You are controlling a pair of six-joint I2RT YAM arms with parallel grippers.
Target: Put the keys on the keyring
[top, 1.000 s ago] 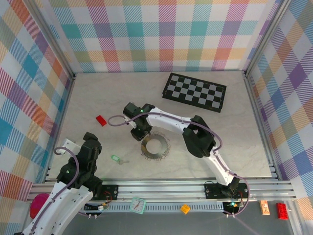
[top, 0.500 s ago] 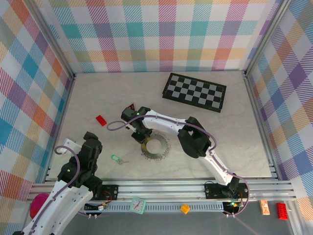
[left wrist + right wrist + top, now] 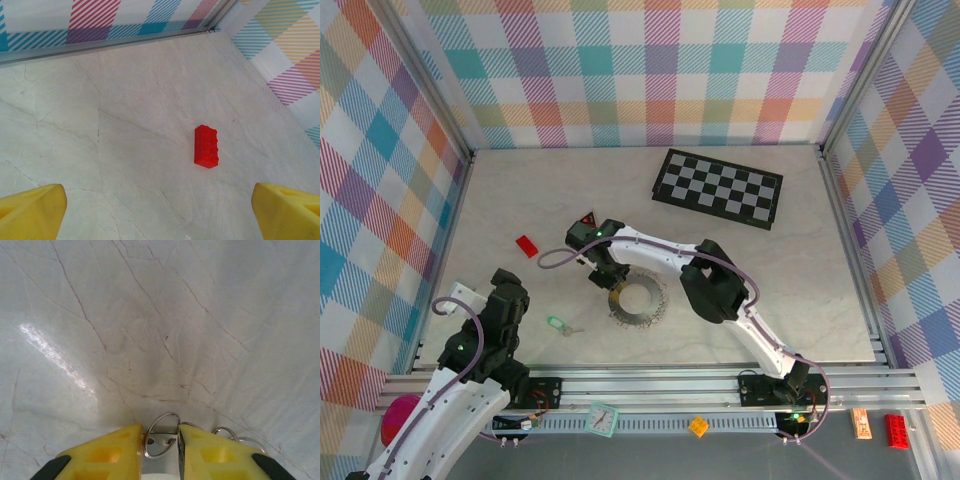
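Inside right gripper [image 3: 160, 441] — wire ring [image 3: 161, 414], flat metal band of the big ring

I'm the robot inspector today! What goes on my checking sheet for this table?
Surface: pale marble-look table top, no spills seen.
Job's things: big flat grey toothed metal ring lying flat; small silver key with green tag apart, to its left; small silver wire loops between the fingers of the right claw.
Clutter: red plastic brick, small red triangle, black-and-white chequered board.
Claws: left claw wide open, empty; right claw narrow around the loops, grip unsure.
Cables: purple-grey cable looping beside the right arm's wrist.
Surroundings: colourful checked walls, metal rail in front.
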